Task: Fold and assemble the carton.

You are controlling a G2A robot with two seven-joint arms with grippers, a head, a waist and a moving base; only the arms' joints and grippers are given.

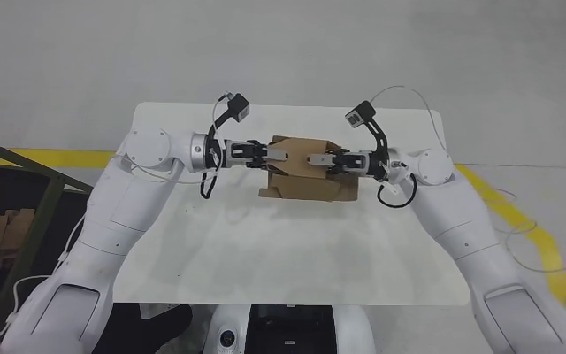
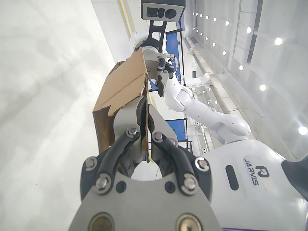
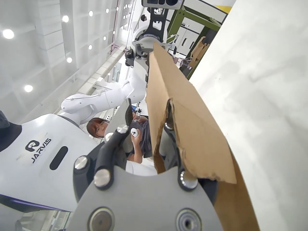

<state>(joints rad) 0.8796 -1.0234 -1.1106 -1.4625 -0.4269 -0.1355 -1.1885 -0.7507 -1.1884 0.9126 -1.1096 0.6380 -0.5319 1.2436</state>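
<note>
A brown carton [image 1: 305, 173] is held partly opened in the air above the middle of the white table [image 1: 221, 257]. From its left side my left gripper [image 1: 276, 154] is shut on the edge of an upper flap; the left wrist view has the cardboard edge [image 2: 145, 131] pinched between the left gripper [image 2: 144, 108] fingers. At the carton's right side sits my right gripper [image 1: 318, 160]. In the right wrist view the right gripper [image 3: 148, 108] is open, a torn-edged flap [image 3: 192, 133] passes between its fingers, and one finger [image 3: 121, 118] stands apart from the cardboard. The other finger is mostly hidden behind the flap.
The table has bare room in front of and behind the carton. A dark green rack holding cardboard [image 1: 22, 221] stands off the table's left side. A yellow line [image 1: 495, 190] runs along the floor past the table's edges.
</note>
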